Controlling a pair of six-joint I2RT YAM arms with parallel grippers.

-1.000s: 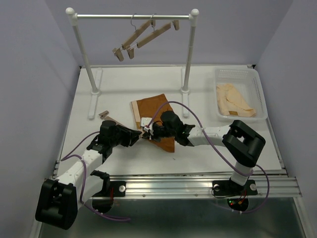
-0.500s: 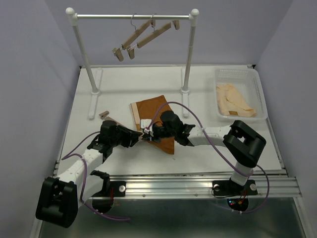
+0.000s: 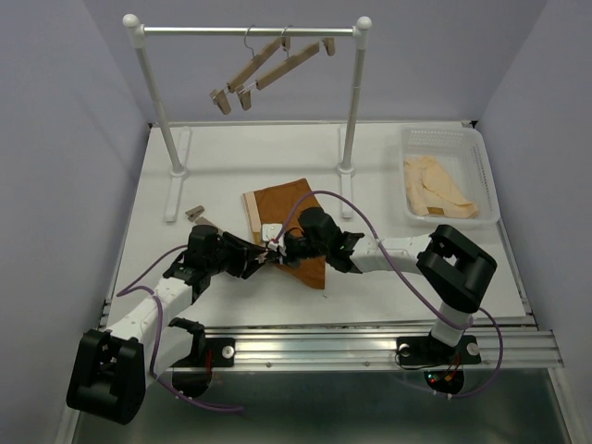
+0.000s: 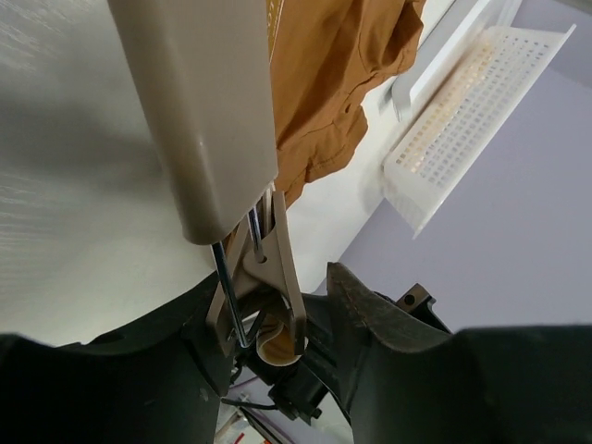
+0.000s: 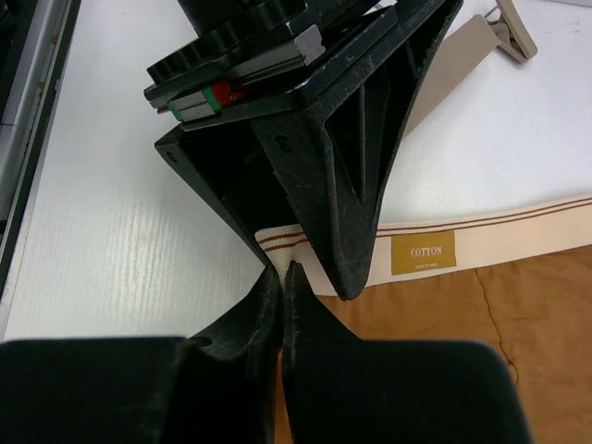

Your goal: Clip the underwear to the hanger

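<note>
The rust-brown underwear [image 3: 289,205] lies mid-table with one waistband corner held up, its tan waistband [image 5: 481,242] toward the left arm. The wooden hanger [image 3: 207,223] lies on the table, one end clip [image 3: 193,213] free at the far left. Its other clip [image 4: 270,270] sits between the fingers of my left gripper [image 4: 277,305], whose jaws stand open with a gap to the clip's paddle. My right gripper [image 5: 281,274] is shut on the waistband's corner, right against the left gripper [image 3: 258,256]. The brown fabric [image 4: 324,74] hangs just beyond the hanger bar [image 4: 199,111].
A white rack [image 3: 248,30] at the back carries two more wooden hangers [image 3: 268,60], its feet [image 3: 176,190] on the table. A white basket [image 3: 486,180] with pale cream garments [image 3: 435,185] stands at the right.
My left gripper's jaws have widened around the hanger's clip. The underwear has shifted slightly. The right gripper stays shut on the waistband corner.
</note>
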